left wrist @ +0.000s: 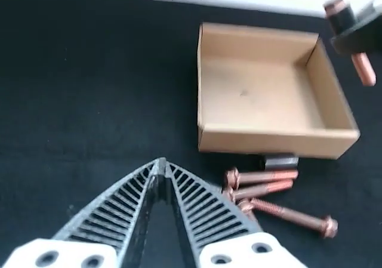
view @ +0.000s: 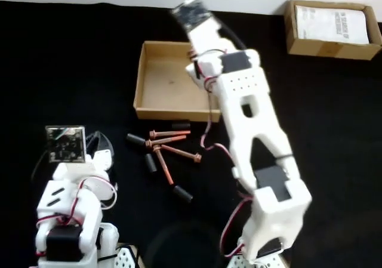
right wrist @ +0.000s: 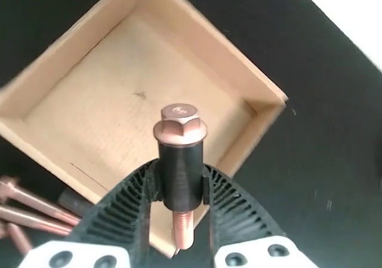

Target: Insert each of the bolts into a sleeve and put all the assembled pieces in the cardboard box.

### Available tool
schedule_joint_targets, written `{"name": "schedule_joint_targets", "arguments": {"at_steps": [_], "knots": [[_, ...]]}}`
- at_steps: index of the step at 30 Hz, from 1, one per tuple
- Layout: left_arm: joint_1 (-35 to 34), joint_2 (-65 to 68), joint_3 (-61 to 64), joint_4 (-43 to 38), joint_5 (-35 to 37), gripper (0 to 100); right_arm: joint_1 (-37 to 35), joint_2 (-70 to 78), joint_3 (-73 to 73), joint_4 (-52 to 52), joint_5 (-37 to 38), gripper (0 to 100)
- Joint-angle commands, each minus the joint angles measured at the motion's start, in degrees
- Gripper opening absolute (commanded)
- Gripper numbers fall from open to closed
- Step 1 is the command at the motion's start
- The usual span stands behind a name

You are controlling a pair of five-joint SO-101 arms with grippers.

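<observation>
The right gripper [right wrist: 179,181] is clamped on a black sleeve [right wrist: 179,173] with a copper bolt [right wrist: 180,126] pushed through it. The flanged hex head sits on the sleeve's upper end and the threaded tip sticks out below, between the ribbed black fingers [right wrist: 128,205]. This piece hangs upright over the box [view: 167,80], near its 3 o'clock wall in the high view. The box is shallow, open-topped brown cardboard with one faint mark on its floor and nothing in it. On the black cloth [view: 71,59] just off the box's 6 o'clock wall lie four loose bolts [view: 170,138], copper-coloured with flanged heads and threaded shanks, in a loose fan with three of their heads close together. Four short black sleeves [view: 136,139] lie around them: one against the box's front wall at the fan's 12 o'clock, one at 9 o'clock, one just below that, and one at 5 o'clock, farther out. The left gripper [left wrist: 161,163] is raised over the table's 8 o'clock, fingertips touching, with nothing between them. At 2 o'clock stands a second box [view: 292,35] holding a white sheet [view: 331,23]; its print is too small to read.
</observation>
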Motion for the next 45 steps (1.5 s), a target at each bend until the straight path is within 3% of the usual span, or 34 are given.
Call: {"name": "schedule_joint_targets", "arguments": {"at_steps": [1,9,15,19,22,29,34,39,45], "knots": [[-0.8,-0.6,4.2,-1.4,0.0,1,-2.0,4.2,-8.0,-1.2,9.3,0.7],[-0.8,-0.6,16.2,-3.9,0.0,1,-2.5,13.8,-14.2,0.1,20.2,1.1],[-0.8,-0.7,22.1,-10.3,-0.2,1,-3.5,14.1,-14.1,7.6,21.3,20.9],[-0.8,-0.7,22.1,-10.3,-0.3,1,-3.5,13.7,-14.5,7.9,21.0,20.1],[-0.8,-0.7,22.1,-10.1,-0.3,1,-3.4,12.6,-16.9,12.8,17.1,16.9],[-0.8,-0.7,22.1,-10.1,-0.3,1,-10.4,3.8,-26.8,37.7,5.1,16.1],[-0.8,-0.6,22.1,-10.1,-0.3,1,-14.7,-5.2,-27.0,38.0,-3.0,16.0],[-0.9,-0.6,22.1,-10.0,-0.3,1,-19.1,-16.7,-15.9,38.1,-7.6,16.0],[-3.7,-0.6,22.1,-8.9,-0.3,1,-26.8,-37.1,10.1,37.9,-15.0,15.8]]}}
